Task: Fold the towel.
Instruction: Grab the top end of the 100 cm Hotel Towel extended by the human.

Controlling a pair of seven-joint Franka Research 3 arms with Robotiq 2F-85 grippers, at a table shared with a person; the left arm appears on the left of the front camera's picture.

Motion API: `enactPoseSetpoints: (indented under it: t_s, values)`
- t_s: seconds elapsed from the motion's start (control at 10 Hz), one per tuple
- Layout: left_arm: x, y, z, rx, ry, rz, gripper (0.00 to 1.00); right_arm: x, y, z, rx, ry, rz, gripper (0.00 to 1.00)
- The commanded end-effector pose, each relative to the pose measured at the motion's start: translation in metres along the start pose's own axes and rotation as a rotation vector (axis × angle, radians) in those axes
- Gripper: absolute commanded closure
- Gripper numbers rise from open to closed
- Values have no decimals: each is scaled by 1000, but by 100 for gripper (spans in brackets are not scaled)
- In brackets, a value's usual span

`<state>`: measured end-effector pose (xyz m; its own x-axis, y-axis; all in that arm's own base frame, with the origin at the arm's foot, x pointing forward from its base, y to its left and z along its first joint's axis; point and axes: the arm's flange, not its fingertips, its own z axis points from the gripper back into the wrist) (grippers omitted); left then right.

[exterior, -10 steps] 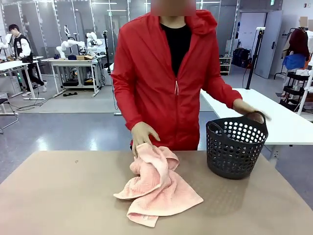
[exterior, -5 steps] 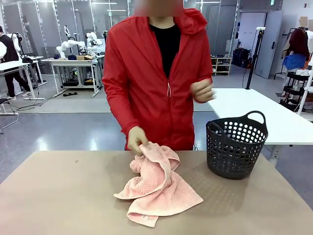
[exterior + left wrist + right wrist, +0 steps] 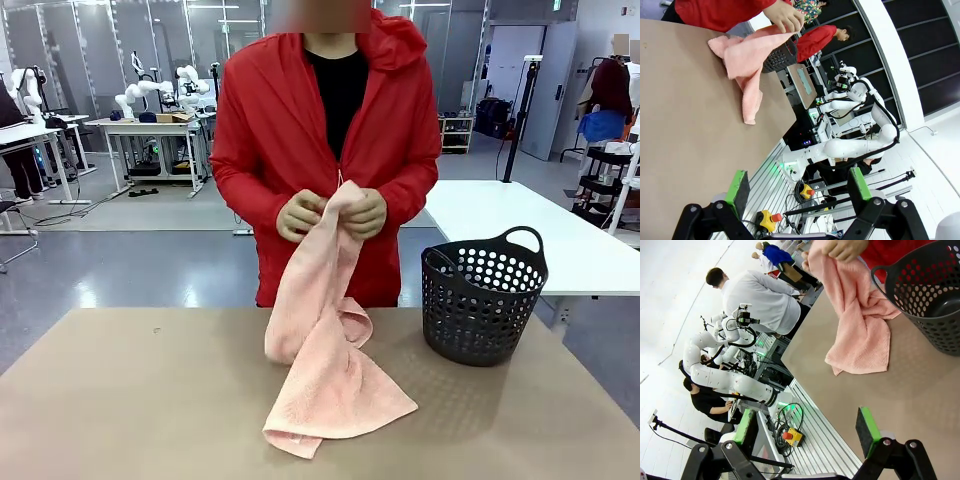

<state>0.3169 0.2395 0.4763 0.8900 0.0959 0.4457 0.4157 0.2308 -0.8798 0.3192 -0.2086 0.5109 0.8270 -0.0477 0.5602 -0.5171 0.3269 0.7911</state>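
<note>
A person in a red jacket [image 3: 290, 120] stands at the far side of the brown tabletop [image 3: 130, 400]. The person's right hand [image 3: 300, 215] and the person's left hand [image 3: 365, 213] pinch the top of the salmon-pink terry cloth towel [image 3: 325, 370] at chest height. The towel hangs down, and its lower part lies rumpled on the tabletop, near the dark perforated plastic basket [image 3: 480, 310] but apart from it. The robot's left hand [image 3: 797, 182] and the robot's right hand [image 3: 806, 424] are both released, jaws wide, grasping nothing, well apart from the towel.
</note>
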Motion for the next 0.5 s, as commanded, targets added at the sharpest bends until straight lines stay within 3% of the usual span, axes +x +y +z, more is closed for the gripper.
enactPoseSetpoints:
  t_s: [0.0,0.4]
  values:
    - [-1,-3,1,-16,5,-17,0,0,0,-1,16,-10,17,0]
    - [-1,-3,1,-16,5,-17,0,0,0,-1,16,-10,17,0]
